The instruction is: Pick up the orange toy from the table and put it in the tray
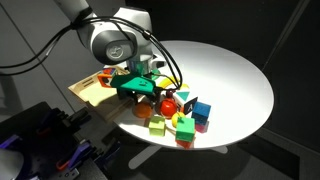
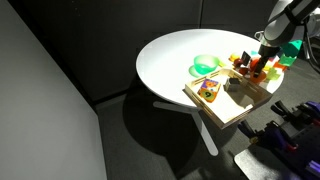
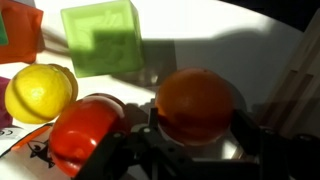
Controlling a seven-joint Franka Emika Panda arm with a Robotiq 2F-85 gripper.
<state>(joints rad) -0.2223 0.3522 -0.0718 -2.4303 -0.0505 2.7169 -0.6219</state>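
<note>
In the wrist view the round orange toy [image 3: 198,102] sits between my gripper's [image 3: 197,125] two dark fingers, which touch it on both sides just above the white table. In an exterior view the gripper [image 1: 160,95] is down among the cluster of toys, with the orange toy [image 1: 168,104] at its tip. The light tan wooden tray [image 1: 85,92] lies beside the arm at the table's edge. It also shows in an exterior view [image 2: 228,108] with a small toy [image 2: 208,90] in it, and the gripper [image 2: 262,62] is just beyond it.
Close around the orange toy are a red rounded toy [image 3: 85,135], a yellow toy [image 3: 38,92] and a green block [image 3: 100,38]. More coloured blocks [image 1: 185,122] lie near the table's front edge. A green bowl [image 2: 205,65] sits on the table beside the tray.
</note>
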